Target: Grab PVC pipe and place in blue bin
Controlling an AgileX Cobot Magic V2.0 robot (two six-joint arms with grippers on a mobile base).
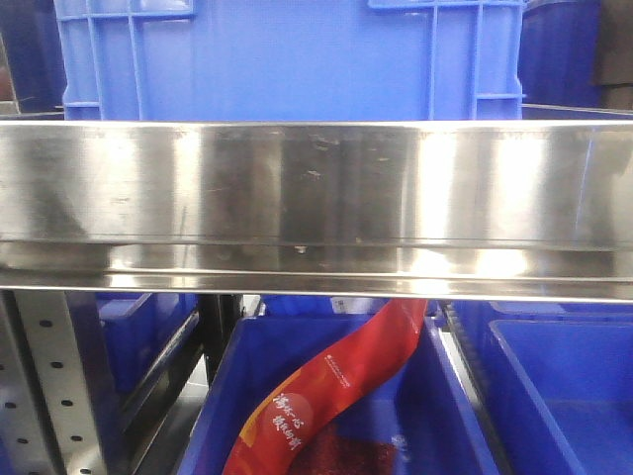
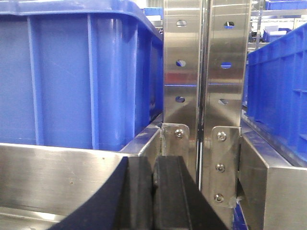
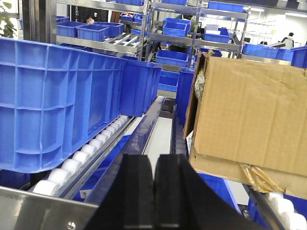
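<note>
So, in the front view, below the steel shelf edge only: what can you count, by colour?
Blue bins: 3, at left, centre and right
Red printed packet: 1, lying in the centre bin
Total: 4

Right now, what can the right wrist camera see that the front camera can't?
Only the right wrist view shows a cardboard box, white rollers under a big blue bin, more shelves of bins far away, and the right gripper with its fingers pressed together.

Only the front view shows a wide shiny steel rail across the picture and a red packet lying in a lower blue bin.

Both show blue bins and metal racks. Neither shows a PVC pipe.
</note>
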